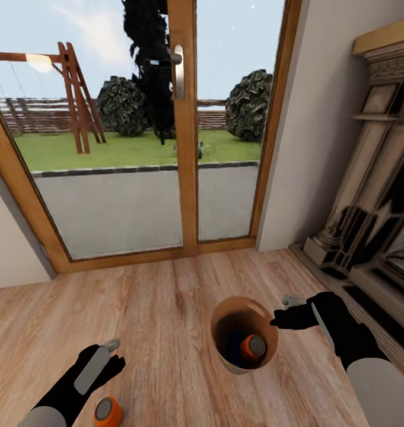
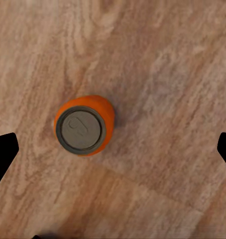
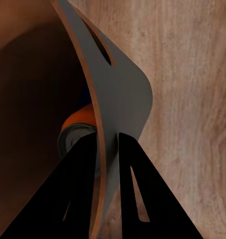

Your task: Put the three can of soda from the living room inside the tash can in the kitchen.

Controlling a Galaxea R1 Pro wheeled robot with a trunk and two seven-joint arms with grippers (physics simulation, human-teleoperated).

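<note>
Left wrist: soda can (image 2: 83, 126) seemingly between spread fingers (image 2: 4, 152).

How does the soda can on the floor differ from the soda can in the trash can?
The soda can on the floor stands upright on bare planks beneath the open left tool; the soda can in the trash can lies tilted inside the trash can, whose rim the right tool pinches. Both are orange with grey tops.

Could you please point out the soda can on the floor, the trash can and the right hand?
Soda can (image 2: 79, 129): left wrist view, grey top.
Trash can (image 1: 227, 308): head view, inner wall.
Right hand (image 3: 109, 144): right wrist view, between fingertips.
</note>
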